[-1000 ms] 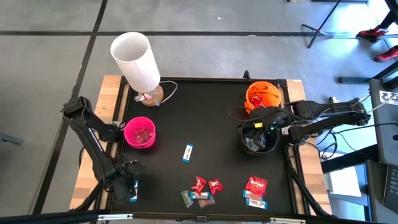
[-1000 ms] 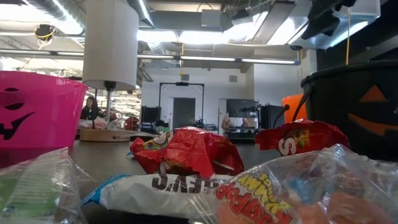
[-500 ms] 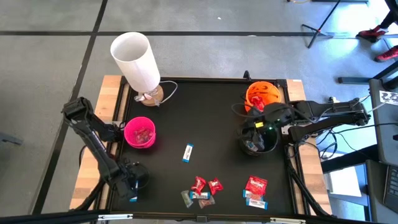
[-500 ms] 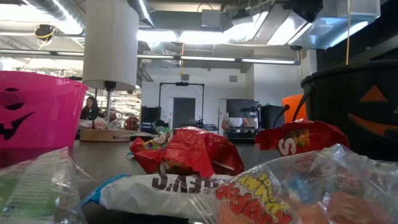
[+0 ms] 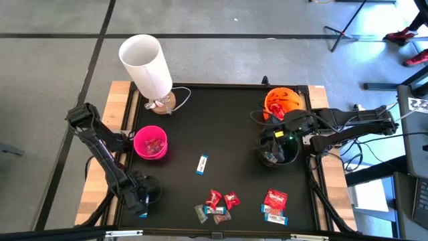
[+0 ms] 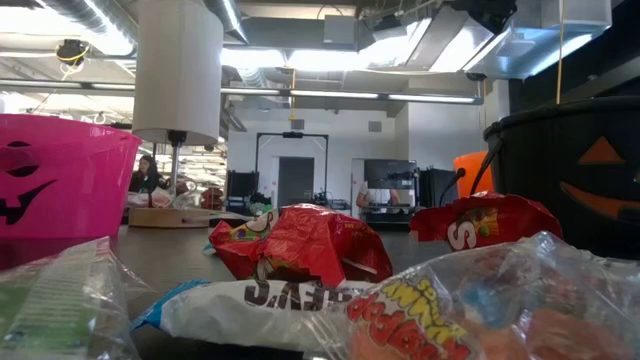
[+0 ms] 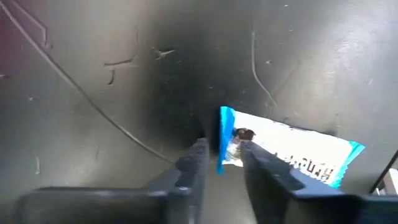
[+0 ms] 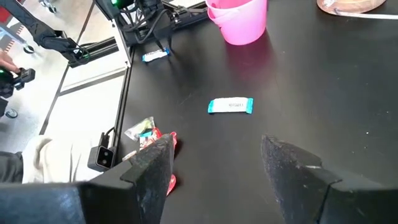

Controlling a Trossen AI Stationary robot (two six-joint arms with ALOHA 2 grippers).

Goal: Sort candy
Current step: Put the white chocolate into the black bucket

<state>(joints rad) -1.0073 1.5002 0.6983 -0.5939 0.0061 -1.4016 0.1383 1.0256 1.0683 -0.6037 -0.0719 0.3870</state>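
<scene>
Left claw (image 7: 222, 163) low at table's front-left corner, fingers narrowed around end of blue-and-white candy (image 7: 283, 151) lying flat on black table (image 7: 112, 74); firm grip or not, cannot tell. Right claw (image 8: 214, 163) spread wide, holding nothing, above black bowl (image 5: 277, 150), orange bowl (image 5: 282, 100) just behind. Pink bowl (image 5: 150, 142) beside left arm. Another blue-and-white candy (image 5: 202, 164) mid-table. Red and silvery candy cluster (image 5: 217, 205) near front edge, further pile (image 5: 275, 205) to its right. White lamp (image 5: 147, 67) at back-left.

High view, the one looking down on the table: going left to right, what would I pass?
Left end effector → pink bowl → lone blue-and-white candy → red candy cluster → red packets → black bowl
</scene>
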